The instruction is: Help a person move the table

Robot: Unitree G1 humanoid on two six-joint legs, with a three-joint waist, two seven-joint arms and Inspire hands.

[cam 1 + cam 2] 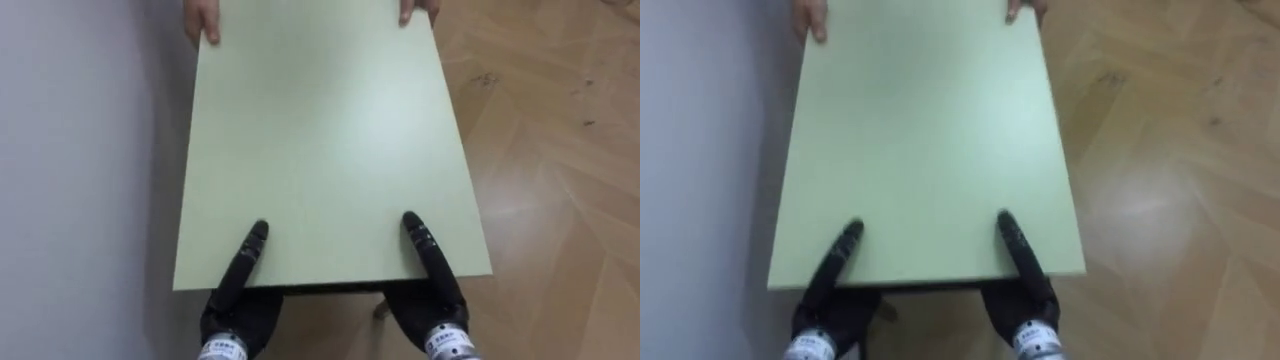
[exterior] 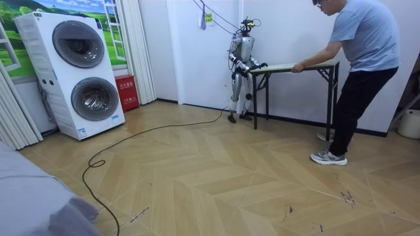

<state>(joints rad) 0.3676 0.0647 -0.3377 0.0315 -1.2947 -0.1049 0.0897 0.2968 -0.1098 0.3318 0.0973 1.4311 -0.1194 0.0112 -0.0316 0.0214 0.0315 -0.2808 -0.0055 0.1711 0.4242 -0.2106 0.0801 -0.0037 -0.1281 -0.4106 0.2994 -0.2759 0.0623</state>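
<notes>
A pale green table (image 1: 320, 130) stretches away from me, its near edge just in front of my body. My left hand (image 1: 238, 295) clamps that edge at the left, one dark digit on top and the rest under the board. My right hand (image 1: 432, 290) holds the near edge at the right in the same way. At the far end a person's hands (image 1: 203, 20) grip both corners. In the room view the person (image 2: 359, 59) leans forward holding the table (image 2: 295, 66), and I stand at its other end by the white wall.
A grey-white wall (image 1: 80, 180) runs close along the table's left side. Wooden herringbone floor (image 1: 560, 180) lies open to the right. In the room view, stacked white washing machines (image 2: 79, 72) and a red box (image 2: 126, 92) stand further along at the room view's left.
</notes>
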